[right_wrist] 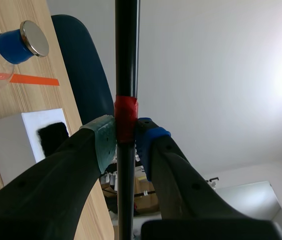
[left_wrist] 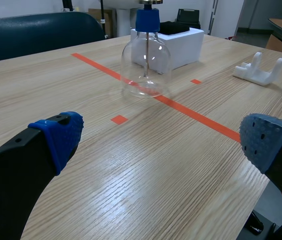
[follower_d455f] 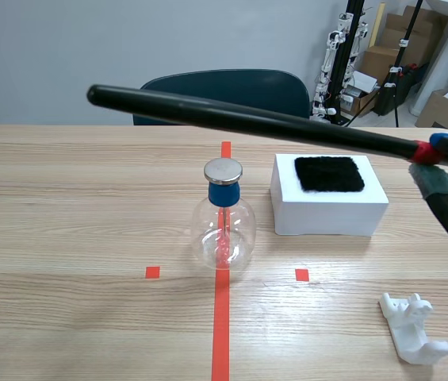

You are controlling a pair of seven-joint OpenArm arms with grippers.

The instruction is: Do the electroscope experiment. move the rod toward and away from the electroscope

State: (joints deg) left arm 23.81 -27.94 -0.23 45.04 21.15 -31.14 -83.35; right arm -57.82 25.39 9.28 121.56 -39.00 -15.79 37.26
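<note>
The electroscope (follower_d455f: 224, 226) is a clear flask with a blue neck and a flat metal cap (follower_d455f: 223, 170), standing on the red centre line. A long black rod (follower_d455f: 231, 117) hangs level above the table, crossing over the cap with its free end out to the left. My right gripper (follower_d455f: 434, 159) is shut on the rod's red-taped band (right_wrist: 126, 122); the cap (right_wrist: 28, 39) lies left of the rod in that wrist view. My left gripper (left_wrist: 160, 142) stands open and low near the front left of the table, the flask (left_wrist: 145, 65) well ahead of it.
A white box (follower_d455f: 328, 208) with a black cloth (follower_d455f: 329, 173) on top sits right of the flask. A white rod stand (follower_d455f: 410, 327) lies at the front right. A dark blue chair (follower_d455f: 231, 89) stands behind the table's far edge.
</note>
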